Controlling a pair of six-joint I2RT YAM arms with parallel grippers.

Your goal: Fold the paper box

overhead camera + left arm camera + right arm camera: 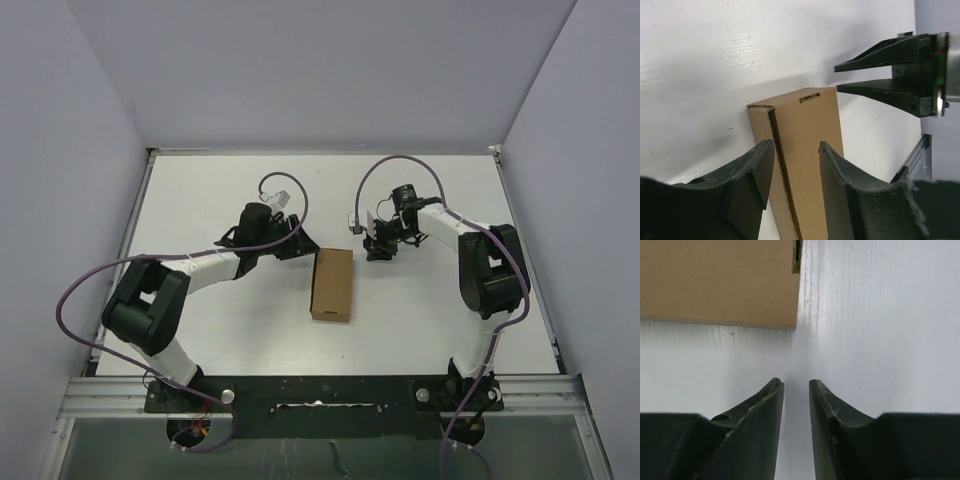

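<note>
White table (pixel 200 200) fills the work area, enclosed by plain grey walls (pixel 300 70) on the left, right and far sides.

Locate the paper box (pixel 332 284) near the middle of the table. It lies flat as a closed brown carton, with its long axis running near to far. A seam (pixel 782 170) runs along its upper face, and a small slot (pixel 810 97) sits at the far end.

Check the left gripper (pixel 796 145). You will find it at the far-left corner of the box, its jaws parted and released. The box is wider than the gap between the fingers (pixel 755 170), so they hang over the upper face rather than around it. Whether they touch the cardboard cannot be told from the views.

Check the right gripper (pixel 796 384). It sits to the far right of the box, apart from it, over bare table. Its jaws stand slightly parted with only a narrow gap, and nothing is between them (the box edge appears ahead of the fingertips in the right wrist view).

Both grippers flank the far end of the box, one on each side.
</note>
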